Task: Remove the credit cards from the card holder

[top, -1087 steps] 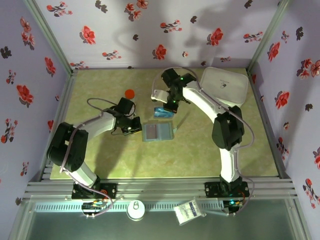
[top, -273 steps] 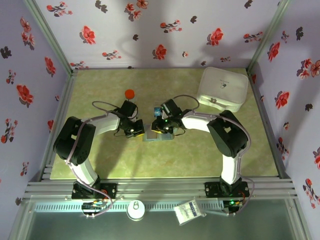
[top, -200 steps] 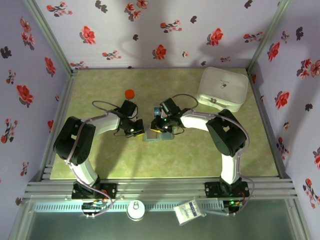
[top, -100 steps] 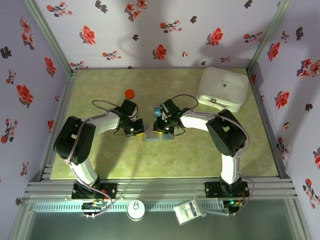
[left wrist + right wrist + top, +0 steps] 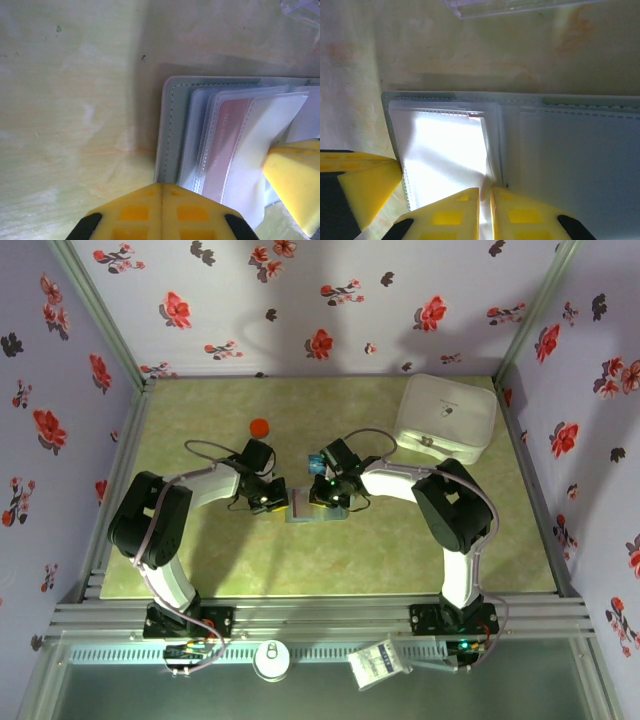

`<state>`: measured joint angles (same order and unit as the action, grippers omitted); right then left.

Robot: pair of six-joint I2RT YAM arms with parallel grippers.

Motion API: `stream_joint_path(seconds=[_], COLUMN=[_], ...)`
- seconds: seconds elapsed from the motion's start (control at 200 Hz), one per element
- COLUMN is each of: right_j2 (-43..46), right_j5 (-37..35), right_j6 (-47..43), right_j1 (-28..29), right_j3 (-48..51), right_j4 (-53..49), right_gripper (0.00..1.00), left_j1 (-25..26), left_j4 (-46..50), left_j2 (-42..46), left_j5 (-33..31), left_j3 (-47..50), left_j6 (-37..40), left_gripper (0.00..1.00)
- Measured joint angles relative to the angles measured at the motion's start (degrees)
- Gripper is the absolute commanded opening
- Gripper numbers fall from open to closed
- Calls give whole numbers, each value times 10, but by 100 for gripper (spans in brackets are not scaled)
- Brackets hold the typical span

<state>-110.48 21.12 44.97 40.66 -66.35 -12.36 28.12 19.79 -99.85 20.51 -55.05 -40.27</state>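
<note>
The card holder [image 5: 172, 135] lies open and flat near the middle of the table [image 5: 200, 570]. Its grey stitched border forms the left and far edges, and its clear sleeves fan out to the right. The red card [image 5: 225, 145] sits inside one sleeve and shows pink through the plastic.

The left gripper [image 5: 161, 189] stands at the holder's left edge with its yellow pads pressed together and the seam closed. Whether it bears down on the border cannot be told. The right gripper [image 5: 485, 194] reaches in from the right with its pads drawn almost together. A clear sleeve leaf of the holder runs into the thin slit between them and is not yet pinched there. The two grippers work close together, each with one yellow finger in the other's wrist view.

A clear plastic box [image 5: 520, 6] lies just beyond the holder's far edge. Open green surface stretches from the holder's near edge toward the arm bases. An orange cap [image 5: 259, 426] stands far-left of the left gripper, apart from it. A white lidded container [image 5: 446, 412] occupies the far right corner, well apart from the holder.
</note>
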Motion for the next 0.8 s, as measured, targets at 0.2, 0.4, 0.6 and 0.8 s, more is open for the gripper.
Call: stream_joint_path(seconds=[0.2, 0.4, 0.6, 0.8], right_j2=[0, 0, 0, 0], right_j5=[-1, -2, -2, -1], right_j6=[0, 0, 0, 0], right_j1=[0, 0, 0, -1], right_j3=[0, 1, 1, 1], right_j4=[0, 0, 0, 0], right_gripper=[14, 13, 13, 13], left_j1=[0, 0, 1, 3], left_j4=[0, -31, -56, -61], left_j2=[13, 32, 32, 8], left_j5=[1, 24, 44, 53], left_j3=[-1, -1, -1, -11], left_j6=[-5, -33, -51, -60], left_gripper=[8, 19, 24, 26])
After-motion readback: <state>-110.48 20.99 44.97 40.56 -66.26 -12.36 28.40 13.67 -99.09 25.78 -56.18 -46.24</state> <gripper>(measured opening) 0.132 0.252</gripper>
